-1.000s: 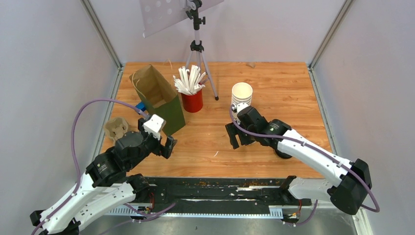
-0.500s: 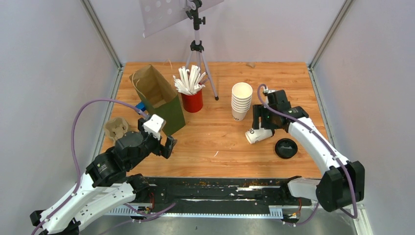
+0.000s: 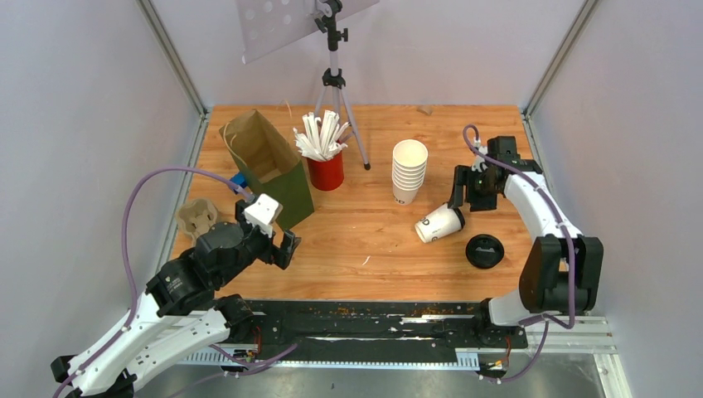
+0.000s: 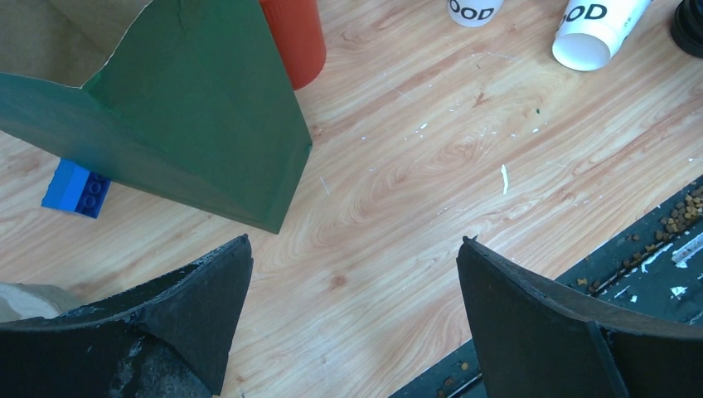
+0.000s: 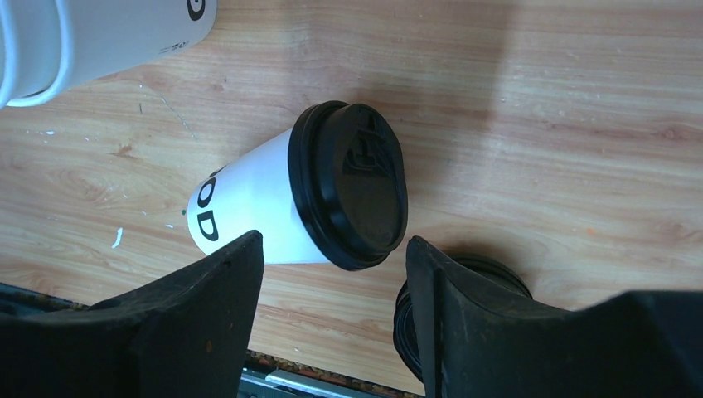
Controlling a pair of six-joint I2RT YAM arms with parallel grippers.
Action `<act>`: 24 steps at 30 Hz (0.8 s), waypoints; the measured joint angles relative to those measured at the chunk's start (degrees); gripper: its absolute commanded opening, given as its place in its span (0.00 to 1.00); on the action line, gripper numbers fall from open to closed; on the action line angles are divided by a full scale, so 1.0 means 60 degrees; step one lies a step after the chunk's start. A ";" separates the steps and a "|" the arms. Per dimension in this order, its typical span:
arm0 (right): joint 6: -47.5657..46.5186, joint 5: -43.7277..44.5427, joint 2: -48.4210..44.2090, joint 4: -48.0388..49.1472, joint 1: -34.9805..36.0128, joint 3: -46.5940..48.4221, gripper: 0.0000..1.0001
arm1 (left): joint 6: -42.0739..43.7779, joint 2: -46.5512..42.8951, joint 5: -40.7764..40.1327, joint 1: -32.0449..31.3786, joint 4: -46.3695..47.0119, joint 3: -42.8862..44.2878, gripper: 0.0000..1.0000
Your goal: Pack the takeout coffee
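A robotics lab test cell is showing here: plain pale walls [image 3: 83,99] and slanting metal frame posts [image 3: 171,55] are closing in a small wooden worktop [image 3: 373,240]. A left arm [image 3: 157,336] and a right arm [image 3: 530,207] are sitting bolted along a black rail [image 3: 373,319] at its near edge. Purple cables [image 3: 124,224] are looping off them, and a tripod [image 3: 333,79] is holding a perforated panel [image 3: 273,25] at the back.
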 measured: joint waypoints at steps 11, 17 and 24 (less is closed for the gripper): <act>-0.0707 -0.1319 0.1450 -0.0189 -0.0412 0.0433 0.44 | 0.0004 0.0066 0.0033 0.0000 0.0000 -0.0004 1.00; -0.0743 -0.1596 0.1512 -0.0186 -0.0412 0.0492 0.28 | 0.0004 0.0102 0.0033 0.0000 0.0004 0.0000 1.00; -0.0747 -0.1381 0.1402 -0.0237 -0.0412 0.0495 0.19 | 0.0004 0.0117 0.0033 0.0000 0.0004 -0.0004 1.00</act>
